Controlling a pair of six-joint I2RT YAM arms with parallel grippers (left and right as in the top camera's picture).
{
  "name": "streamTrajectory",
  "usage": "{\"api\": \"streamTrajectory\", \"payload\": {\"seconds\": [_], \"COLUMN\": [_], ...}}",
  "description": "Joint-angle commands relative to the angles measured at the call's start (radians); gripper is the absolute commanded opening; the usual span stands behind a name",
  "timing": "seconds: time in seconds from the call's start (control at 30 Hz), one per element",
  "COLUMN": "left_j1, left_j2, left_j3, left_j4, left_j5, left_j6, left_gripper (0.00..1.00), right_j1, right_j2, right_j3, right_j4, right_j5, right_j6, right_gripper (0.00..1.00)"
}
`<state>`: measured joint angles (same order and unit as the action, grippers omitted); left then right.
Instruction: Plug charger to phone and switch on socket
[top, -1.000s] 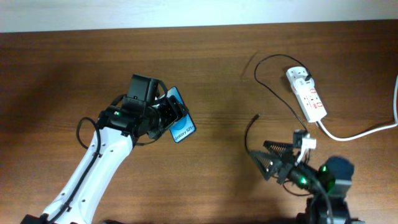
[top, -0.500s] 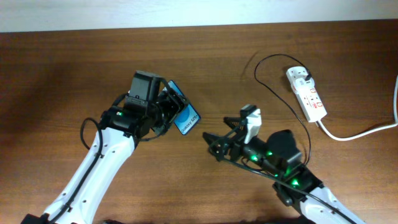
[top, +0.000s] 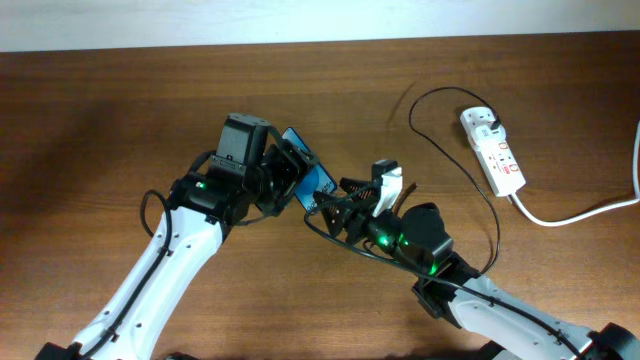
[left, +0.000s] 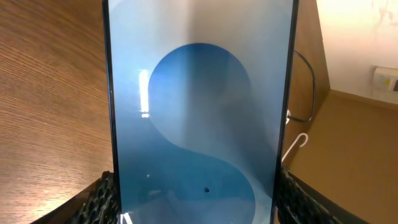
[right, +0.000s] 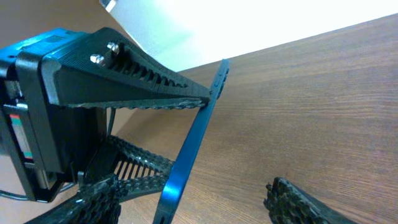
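My left gripper (top: 285, 175) is shut on the phone (top: 315, 180) and holds it tilted above the table. The blue screen fills the left wrist view (left: 199, 93), gripped between the two fingers (left: 199, 208). My right gripper (top: 335, 205) is open at the phone's lower end. In the right wrist view the phone's thin edge (right: 196, 143) stands between the spread fingers (right: 189, 190), touching neither. The charger's black cable (top: 430, 145) loops from its plug (top: 497, 125) in the white socket (top: 493, 150) down under my right arm. Its connector tip is visible just beside my right gripper.
The socket's thick white cord (top: 580, 212) runs off the right edge. Both arms meet at the table's middle. Bare wood lies to the left and along the far edge.
My right arm has swung from the lower right up and left to the phone. My left arm has carried the phone a little to the right and tilted it more.
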<state>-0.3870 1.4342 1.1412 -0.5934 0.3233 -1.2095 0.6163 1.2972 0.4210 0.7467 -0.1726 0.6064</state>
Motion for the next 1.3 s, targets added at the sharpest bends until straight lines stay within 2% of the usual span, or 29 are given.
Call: {"api": "streamTrajectory", "payload": {"seconds": [0.0, 0.17, 0.43, 0.7, 1.27], "left_j1": [-0.012, -0.048, -0.082, -0.097, -0.097], "left_j2": [-0.025, -0.025, -0.025, -0.025, -0.025], "left_j3": [0.025, 0.025, 0.025, 0.025, 0.025], "left_j4": [0.018, 0.057, 0.078, 0.103, 0.103], "left_j5": [0.024, 0.021, 0.021, 0.021, 0.002], "left_j6": [-0.01, -0.01, -0.036, -0.036, -0.036], "left_gripper": [0.21, 0.21, 0.22, 0.22, 0.25], "right_j1": [0.008, 0.008, 0.008, 0.007, 0.007], "right_j2": [0.006, 0.006, 0.006, 0.005, 0.005], "right_j3": [0.012, 0.013, 0.013, 0.013, 0.013], "right_j4": [0.023, 0.028, 0.028, 0.034, 0.055], "right_j5": [0.027, 0.027, 0.027, 0.039, 0.039], "right_j6": [0.039, 0.039, 0.04, 0.092, 0.196], "right_gripper": [0.75, 0.74, 0.59, 0.34, 0.08]}}
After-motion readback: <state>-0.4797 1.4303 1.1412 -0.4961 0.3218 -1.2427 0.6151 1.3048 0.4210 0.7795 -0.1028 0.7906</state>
